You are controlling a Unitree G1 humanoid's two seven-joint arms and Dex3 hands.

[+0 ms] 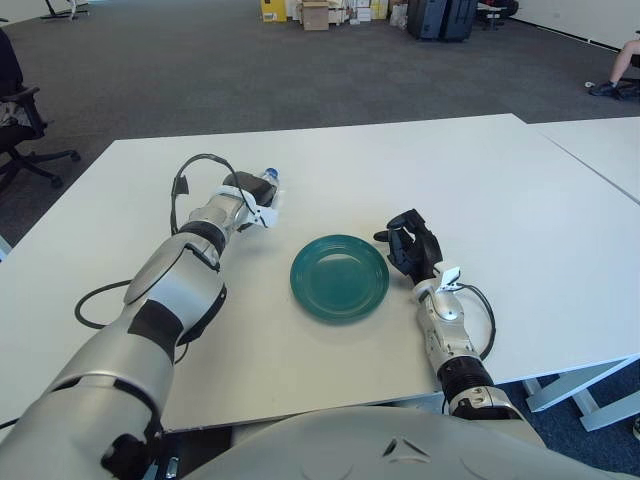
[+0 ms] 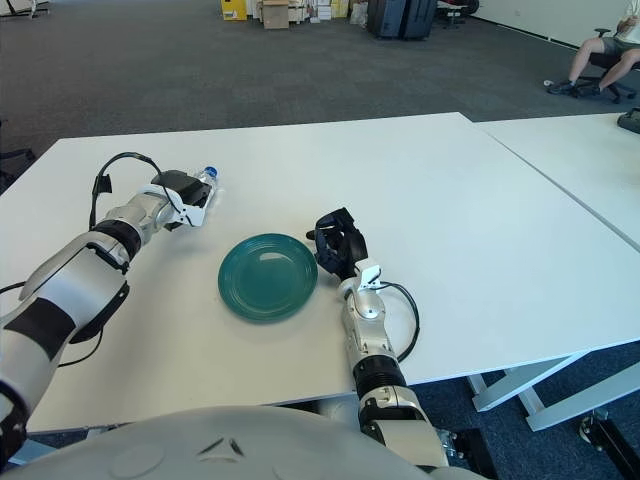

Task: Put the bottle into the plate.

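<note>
I take the round dark-green plate (image 1: pixel 340 276) on the white table (image 1: pixel 520 200) as my landmark. Up and to the left of the plate, well apart from its rim, my left hand (image 1: pixel 252 200) is closed around the small clear plastic bottle with a blue cap (image 1: pixel 269 178); only the cap end and a bit of the clear neck poke out past the fingers toward the far side of the table, so most of the bottle is hidden. I cannot tell whether the bottle is lifted or sitting on the tabletop. The plate holds nothing, so the task is not yet done. Just to the right of the plate, close to its rim but not clearly touching it, my right hand (image 1: pixel 412 247) shows with its dark fingers curled in and holding nothing. My worry from here is the grip: a thin plastic bottle can slip or rotate in three fingers once I swing it toward the plate, and I cannot see how well it is seated. If I come in low, the bottle or my knuckles could clip the plate's left rim and shove it toward the right hand. Laid on its side, the bottle could roll off the shallow dish.
</note>
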